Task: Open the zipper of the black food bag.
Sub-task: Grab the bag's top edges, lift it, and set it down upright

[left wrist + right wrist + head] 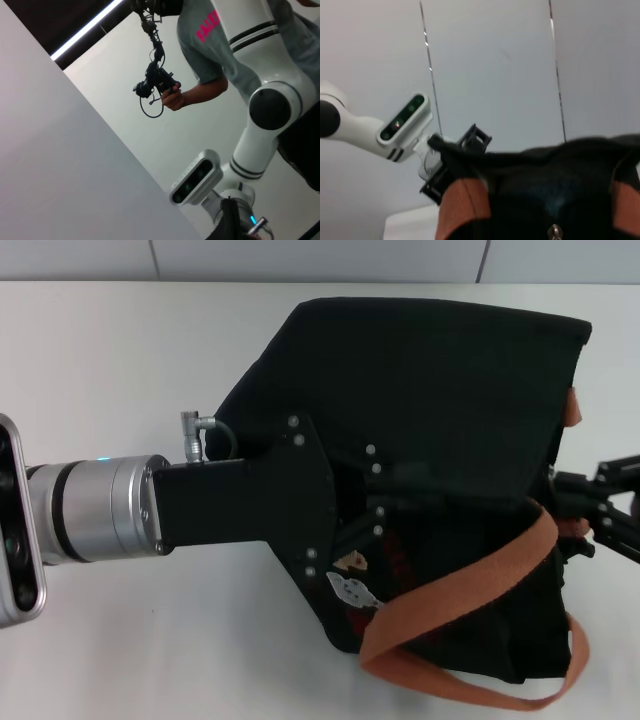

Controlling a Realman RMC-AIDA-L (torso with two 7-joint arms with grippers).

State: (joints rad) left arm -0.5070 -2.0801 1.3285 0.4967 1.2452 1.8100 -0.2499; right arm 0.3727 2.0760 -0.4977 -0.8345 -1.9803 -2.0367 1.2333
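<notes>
The black food bag (440, 370) lies on its side in the middle of the white table, much bigger than either gripper. Its orange-brown handles (470, 580) hang toward the front right. My left gripper (375, 515) reaches in from the left and sits against the bag's dark front face next to the small patches (350, 585). My right gripper (565, 505) is at the bag's right side by a handle. In the right wrist view a small silver pull tab (554, 231) shows on the black fabric (560, 180); I cannot tell whether it belongs to the main zipper. The left gripper (462, 150) shows behind the bag there.
The white table (110, 370) stretches to the left of the bag and in front of it. A wall rises behind the table's far edge. In the left wrist view a person holds a jointed black hand controller beside my right arm (270, 115).
</notes>
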